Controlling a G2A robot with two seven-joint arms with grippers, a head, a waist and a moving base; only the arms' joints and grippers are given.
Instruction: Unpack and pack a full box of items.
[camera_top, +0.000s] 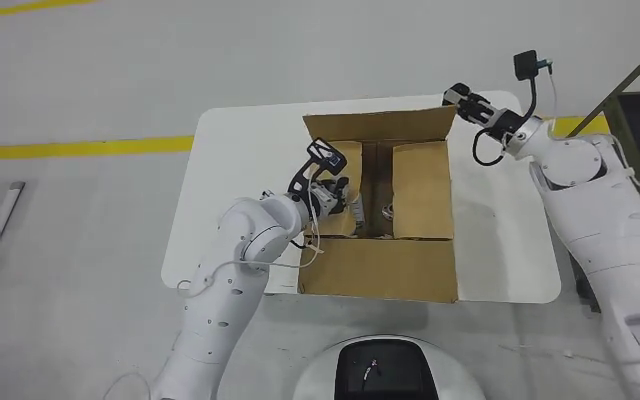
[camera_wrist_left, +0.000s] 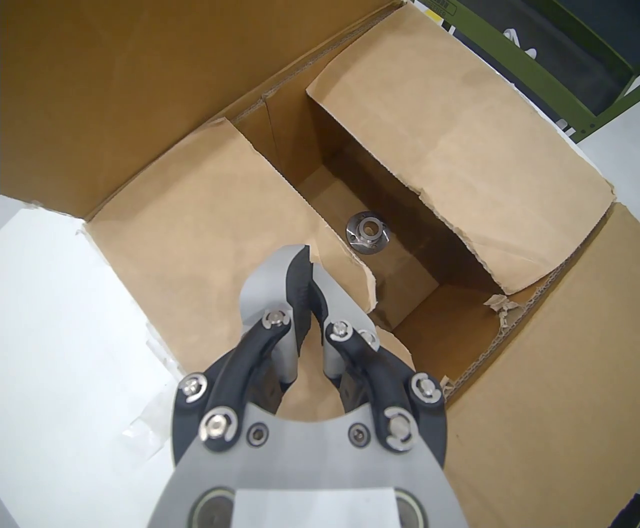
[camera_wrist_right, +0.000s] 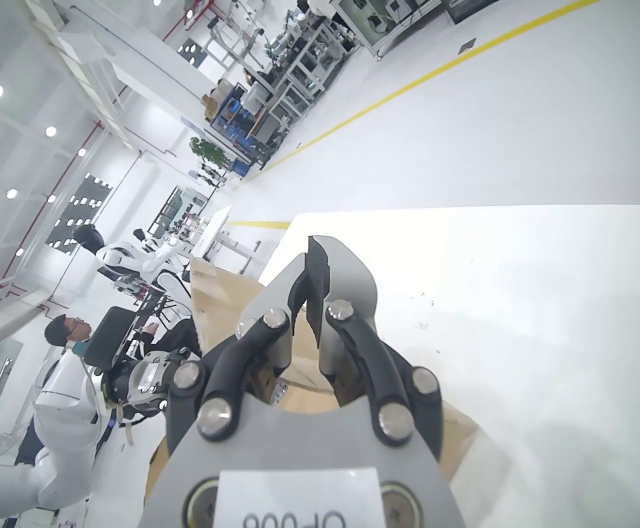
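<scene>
Left hand (camera_wrist_left: 306, 257) closed, tilted down over the box (camera_top: 380, 270); right hand (camera_wrist_right: 317, 250) closed at its far corner.

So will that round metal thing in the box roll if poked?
Probably not: the metal ring seems to lie flat on the box floor, so it should slide. It looks solid, so likely heavy for its size. Its shiny surface may be slippery.

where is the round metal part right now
In the left wrist view the round metal part lies on the floor of the open box, just beyond the left gripper.
</scene>
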